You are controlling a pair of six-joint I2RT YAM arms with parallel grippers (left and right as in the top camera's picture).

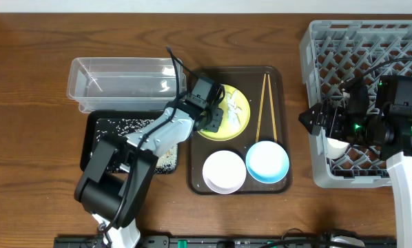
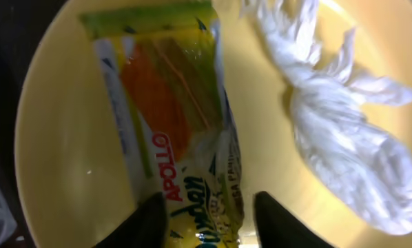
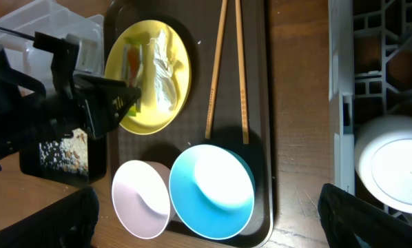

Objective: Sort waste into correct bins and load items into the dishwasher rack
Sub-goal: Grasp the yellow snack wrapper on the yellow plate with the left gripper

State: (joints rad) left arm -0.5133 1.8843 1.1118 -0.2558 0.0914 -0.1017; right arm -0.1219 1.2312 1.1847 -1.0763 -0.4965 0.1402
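Observation:
My left gripper (image 1: 211, 118) is low over the pale-yellow plate (image 1: 239, 114). In the left wrist view its fingers (image 2: 209, 224) are open, one on each side of the lower end of the green-and-orange wrapper (image 2: 168, 117), which lies on the plate (image 2: 58, 158). My right gripper (image 1: 313, 119) is wide open and empty at the left edge of the grey rack (image 1: 344, 41). A small white cup (image 3: 392, 165) sits in the rack. The chopsticks (image 1: 264, 103), white bowl (image 1: 224, 171) and light-blue bowl (image 1: 267, 160) lie on the brown tray.
A crumpled white tissue (image 2: 337, 151) lies on the plate beside the wrapper. The clear tub (image 1: 123, 79) stands at the back left. In front of it is the black tray (image 1: 99, 131), holding rice crumbs. The brown serving tray (image 1: 282, 89) sits between them and the rack.

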